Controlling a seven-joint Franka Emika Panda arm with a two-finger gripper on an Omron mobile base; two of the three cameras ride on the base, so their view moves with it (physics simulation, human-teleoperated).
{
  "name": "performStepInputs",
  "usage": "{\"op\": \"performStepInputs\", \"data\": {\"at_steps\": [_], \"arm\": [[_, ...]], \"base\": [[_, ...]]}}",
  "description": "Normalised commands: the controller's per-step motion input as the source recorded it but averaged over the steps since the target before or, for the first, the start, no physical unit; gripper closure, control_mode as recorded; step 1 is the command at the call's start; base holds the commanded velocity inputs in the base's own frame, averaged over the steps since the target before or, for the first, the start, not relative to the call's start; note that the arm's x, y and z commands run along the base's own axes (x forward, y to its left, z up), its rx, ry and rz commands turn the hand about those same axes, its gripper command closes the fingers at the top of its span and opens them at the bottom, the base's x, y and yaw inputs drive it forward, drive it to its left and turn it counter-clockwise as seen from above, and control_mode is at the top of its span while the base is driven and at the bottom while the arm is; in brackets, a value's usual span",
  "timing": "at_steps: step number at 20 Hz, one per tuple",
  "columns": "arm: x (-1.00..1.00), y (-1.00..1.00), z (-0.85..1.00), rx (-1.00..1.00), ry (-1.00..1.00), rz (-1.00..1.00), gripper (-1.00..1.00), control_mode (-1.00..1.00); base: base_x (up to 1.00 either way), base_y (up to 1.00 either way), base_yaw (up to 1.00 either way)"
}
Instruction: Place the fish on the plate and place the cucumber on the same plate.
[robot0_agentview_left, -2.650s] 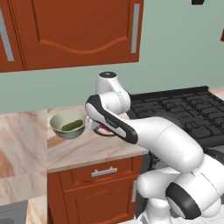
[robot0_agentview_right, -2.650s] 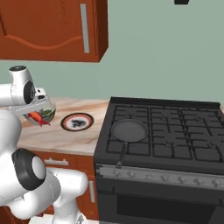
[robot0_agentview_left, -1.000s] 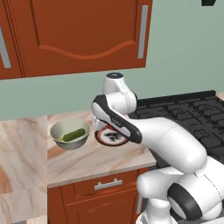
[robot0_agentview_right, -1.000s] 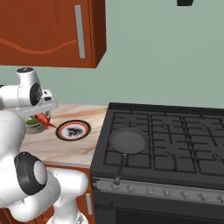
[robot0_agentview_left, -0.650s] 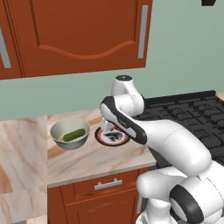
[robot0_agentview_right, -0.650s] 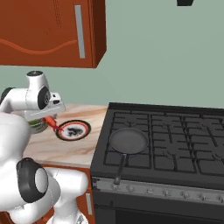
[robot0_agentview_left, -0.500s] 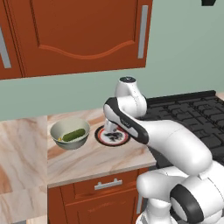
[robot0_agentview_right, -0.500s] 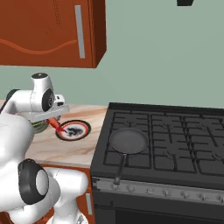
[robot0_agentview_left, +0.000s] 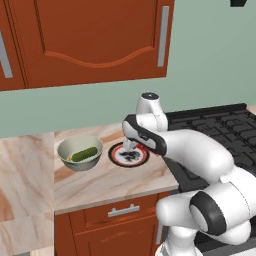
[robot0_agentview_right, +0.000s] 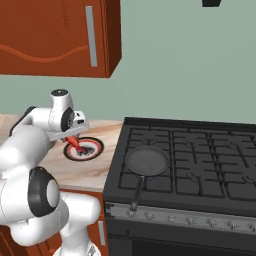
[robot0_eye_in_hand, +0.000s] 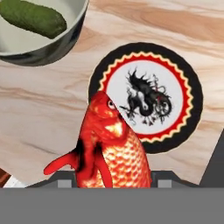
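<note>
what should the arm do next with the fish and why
Probably lower it a little and open the jaws. The gripper holds the fish roughly level just above the plate, over its near rim, and the cucumber is still in the bowl.

No readable text, label or number is showing; the plate (robot0_eye_in_hand: 146, 97) is bearing only a dark pattern.

Rendered domestic kitchen.
Reddish wood wall cabinets (robot0_agentview_left: 90, 40) with metal bar handles hang on a pale green wall over a marbled surface (robot0_agentview_left: 30, 165) with a matching drawer unit (robot0_agentview_left: 117, 212) beneath. A black gas stove (robot0_agentview_right: 200, 165) adjoins it, carrying a frying pan (robot0_agentview_right: 146, 161). A plate (robot0_eye_in_hand: 146, 96) and a bowl (robot0_agentview_left: 80, 152) sit on the surface.
</note>
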Motion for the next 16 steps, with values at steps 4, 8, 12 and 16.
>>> {"op": "performStepInputs", "data": {"at_steps": [4,8,12,16], "arm": [[0.41,-0.02,-0.25,0.00,0.00,0.00,1.00,-1.00],[0.32,0.00,-0.29,0.00,0.00,0.00,1.00,-1.00],[0.24,0.00,-0.30,0.00,0.00,0.00,1.00,-1.00],[0.23,-0.06,-0.24,0.00,0.00,0.00,1.00,-1.00]], "base": [[0.00,0.00,0.00],[0.00,0.00,0.00],[0.00,0.00,0.00],[0.00,0.00,0.00]]}}
